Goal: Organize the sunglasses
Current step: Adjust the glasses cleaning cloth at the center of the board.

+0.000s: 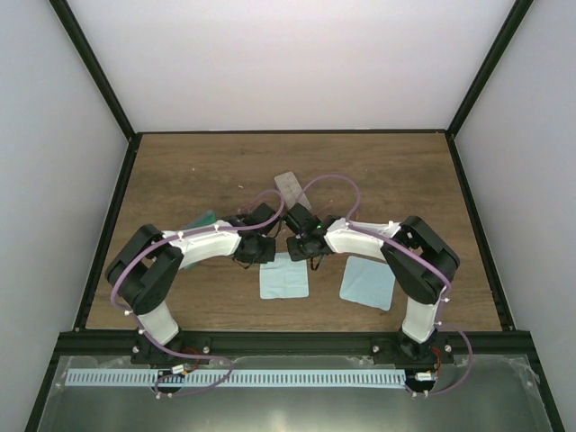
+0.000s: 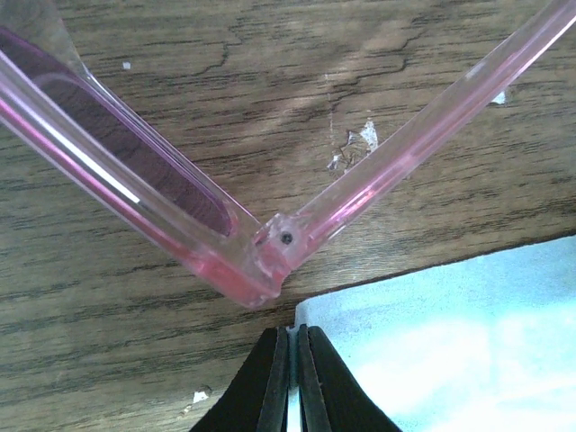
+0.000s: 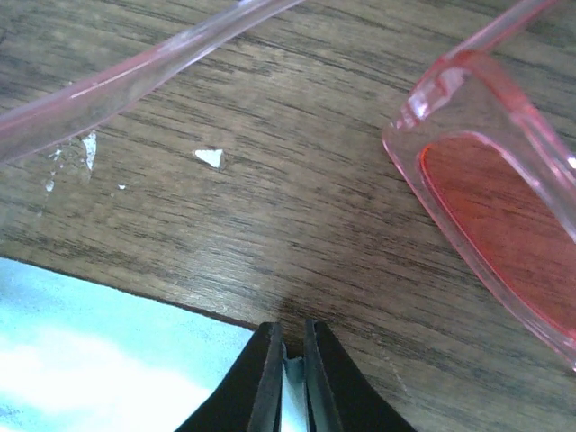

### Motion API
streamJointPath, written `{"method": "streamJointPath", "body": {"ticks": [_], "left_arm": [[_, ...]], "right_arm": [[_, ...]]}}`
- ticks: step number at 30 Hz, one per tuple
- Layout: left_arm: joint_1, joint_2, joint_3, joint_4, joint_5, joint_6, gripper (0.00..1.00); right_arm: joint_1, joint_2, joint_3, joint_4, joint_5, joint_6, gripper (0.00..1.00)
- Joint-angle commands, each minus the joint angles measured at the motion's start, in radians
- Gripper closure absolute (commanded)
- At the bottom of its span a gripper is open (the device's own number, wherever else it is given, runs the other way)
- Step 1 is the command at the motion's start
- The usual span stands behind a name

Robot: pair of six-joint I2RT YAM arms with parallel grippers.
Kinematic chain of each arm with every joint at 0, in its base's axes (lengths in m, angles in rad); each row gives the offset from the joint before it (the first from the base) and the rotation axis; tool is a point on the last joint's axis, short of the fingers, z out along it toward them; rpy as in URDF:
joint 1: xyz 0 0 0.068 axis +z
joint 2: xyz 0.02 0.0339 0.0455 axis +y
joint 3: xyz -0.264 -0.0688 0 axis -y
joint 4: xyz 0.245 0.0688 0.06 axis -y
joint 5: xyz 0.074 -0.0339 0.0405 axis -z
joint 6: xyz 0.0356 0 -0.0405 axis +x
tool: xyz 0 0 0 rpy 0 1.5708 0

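Fingers (image 2: 270, 382) of left gripper (image 2: 293, 331) and right gripper (image 3: 292, 326) each pinched on far corners of light-blue cloth (image 2: 450, 342), mid worktop (image 3: 270, 225); pink sunglasses (image 2: 261, 256) lie unfolded just beyond, uncased, so organizing looks barely begun.

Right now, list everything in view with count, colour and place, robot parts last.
sunglasses: one pair, pink see-through frame, reddish lenses, arms unfolded, on the table just ahead of both hands
centre cloth: one, light blue, front middle
second cloth: one, light blue, right of it
case: one, pale grey, mid-table beyond the hands
green item: one, dark green, left of the hands, partly hidden
table: one, brown wood
left hand: one, black, shut at the centre cloth's corner
right hand: one, black, shut on its other corner
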Motion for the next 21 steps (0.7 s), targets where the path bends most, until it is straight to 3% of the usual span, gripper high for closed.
{"method": "streamJointPath", "body": {"ticks": [1, 5, 21], "left_arm": [[0.0, -0.011, 0.018, 0.009, 0.004, 0.017, 0.96], [0.002, -0.014, 0.02, 0.008, 0.003, 0.019, 0.96], [-0.001, -0.058, 0.017, 0.007, 0.01, 0.007, 0.96]], "right_arm": [[0.004, 0.009, 0.031, -0.005, 0.004, 0.004, 0.94], [0.004, -0.01, 0.028, -0.009, 0.004, 0.008, 0.99], [0.005, -0.047, 0.024, -0.01, -0.011, 0.01, 0.99]]}}
